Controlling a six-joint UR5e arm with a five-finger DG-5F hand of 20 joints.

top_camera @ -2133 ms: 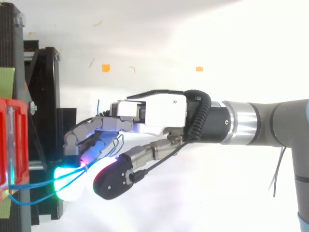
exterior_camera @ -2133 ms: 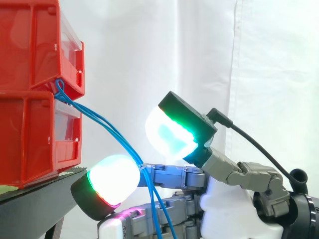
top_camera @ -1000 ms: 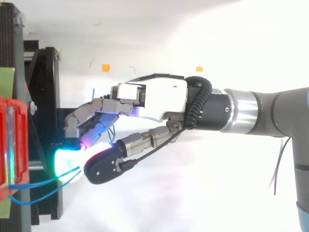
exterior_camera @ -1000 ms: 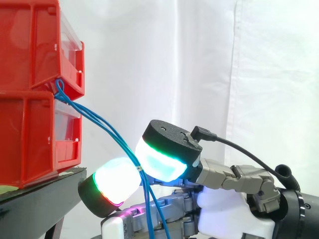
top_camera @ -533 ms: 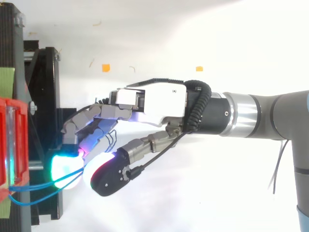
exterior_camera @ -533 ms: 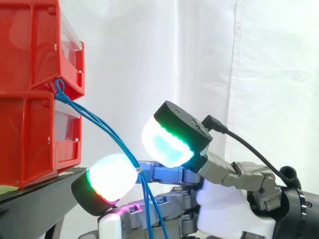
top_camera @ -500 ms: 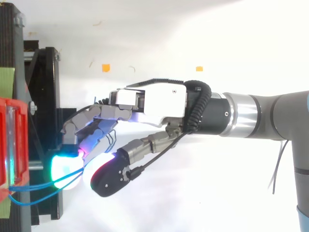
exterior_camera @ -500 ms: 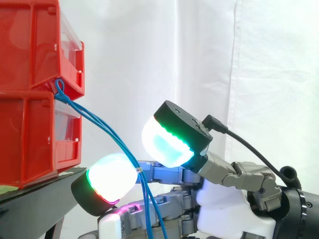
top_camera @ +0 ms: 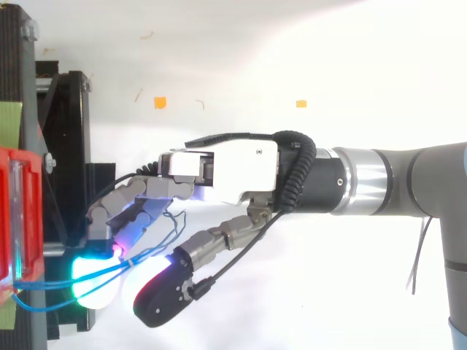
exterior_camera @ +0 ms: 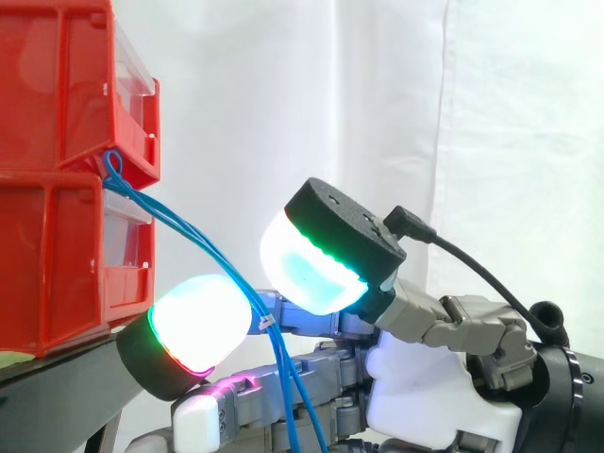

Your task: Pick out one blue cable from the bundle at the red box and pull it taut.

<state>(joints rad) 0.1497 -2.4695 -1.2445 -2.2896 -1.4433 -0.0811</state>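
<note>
Blocked at 9 o'clock in the top view by the red bins (top_camera: 18, 211) and the black stand (top_camera: 69, 146), close before the hand (top_camera: 233, 171). Crossed there too by sagging blue cables (exterior_camera: 189, 236), strung from the bins' front down past the hand. Taken up at 3 o'clock by the arm (top_camera: 408, 193). Open at 12 and 6 o'clock over bare white surface. In the side view, free at 12 o'clock up the white curtain (exterior_camera: 491, 123); tight at 7 o'clock against the stand's edge.
</note>
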